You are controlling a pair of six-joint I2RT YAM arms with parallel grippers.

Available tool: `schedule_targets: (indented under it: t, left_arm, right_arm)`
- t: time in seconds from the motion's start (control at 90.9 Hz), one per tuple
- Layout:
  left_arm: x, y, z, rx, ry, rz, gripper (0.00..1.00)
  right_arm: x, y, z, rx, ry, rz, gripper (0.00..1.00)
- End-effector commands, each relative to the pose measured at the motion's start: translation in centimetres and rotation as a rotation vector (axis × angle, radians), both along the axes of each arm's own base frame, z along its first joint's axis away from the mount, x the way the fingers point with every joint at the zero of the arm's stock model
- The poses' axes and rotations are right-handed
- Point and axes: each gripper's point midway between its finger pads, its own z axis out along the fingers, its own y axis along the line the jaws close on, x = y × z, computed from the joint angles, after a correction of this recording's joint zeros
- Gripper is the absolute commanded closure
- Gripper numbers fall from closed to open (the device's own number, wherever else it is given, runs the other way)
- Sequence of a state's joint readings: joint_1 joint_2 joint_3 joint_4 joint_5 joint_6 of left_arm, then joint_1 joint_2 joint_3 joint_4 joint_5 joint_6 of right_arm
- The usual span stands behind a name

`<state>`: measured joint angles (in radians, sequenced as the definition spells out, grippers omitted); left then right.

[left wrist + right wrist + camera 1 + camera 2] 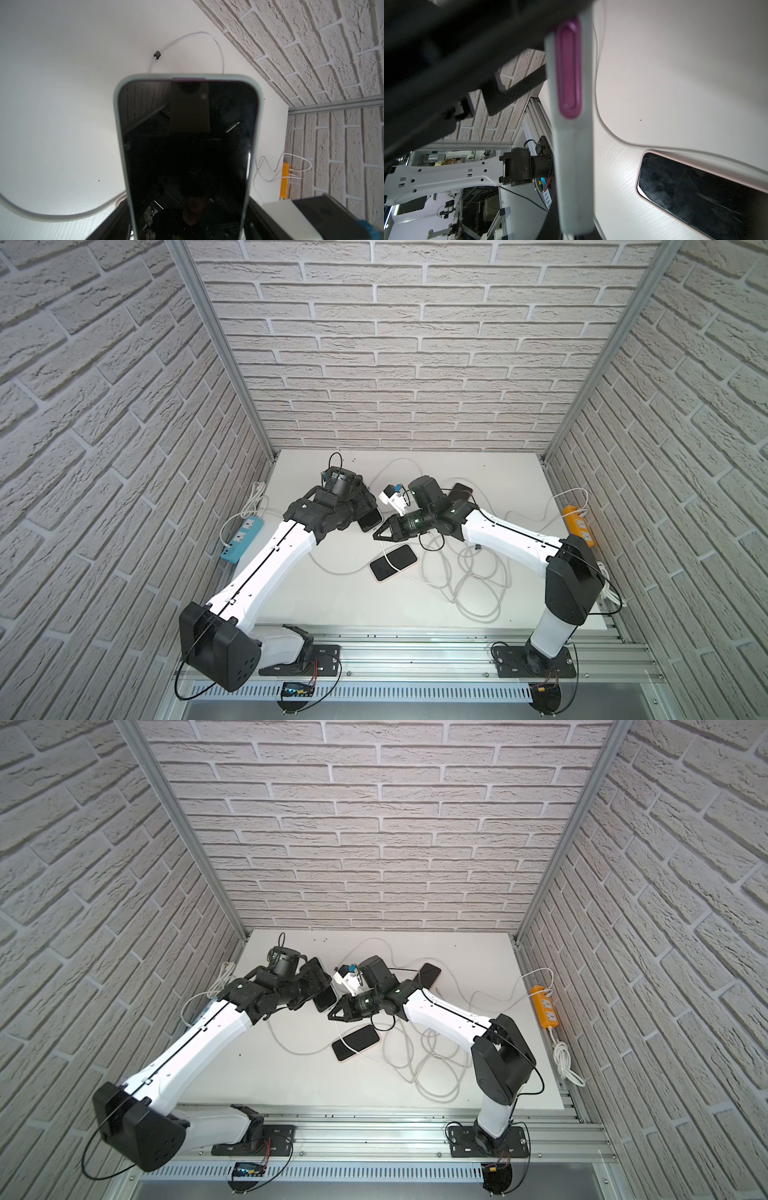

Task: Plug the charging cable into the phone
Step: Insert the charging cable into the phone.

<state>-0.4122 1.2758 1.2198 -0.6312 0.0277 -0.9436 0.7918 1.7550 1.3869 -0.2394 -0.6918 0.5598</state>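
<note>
low in a top view a pink-cased phone (401, 556) lies flat on the worktop (340, 605), with the charging cable (390, 562) trailing over it. just above it the right gripper (376, 533) has its jaws clenched, seemingly on the cable's plug end, though the plug itself is hidden. further back the left gripper (363, 512) has its jaws spread wide around a second phone (187, 145). that phone's cut-out end is turned towards the right gripper, likely so the plug can push straight in against a braced hold.
</note>
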Motion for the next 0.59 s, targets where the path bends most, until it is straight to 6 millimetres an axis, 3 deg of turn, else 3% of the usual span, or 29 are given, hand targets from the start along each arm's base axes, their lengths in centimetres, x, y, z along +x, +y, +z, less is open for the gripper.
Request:
schedule_targets:
  t: [0.0, 0.583]
  left_arm:
    - [-2.0, -1.5, -0.1, -0.039, 0.026, -0.087, 1.00]
    - [-3.6, -1.6, -0.1, -0.053, 0.048, -0.119, 1.00]
  right_arm:
    - [2.9, 0.4, 3.3, 0.100, -0.137, -0.047, 0.97]
    - [3.8, -1.0, 2.8, 0.129, -0.180, -0.046, 0.97]
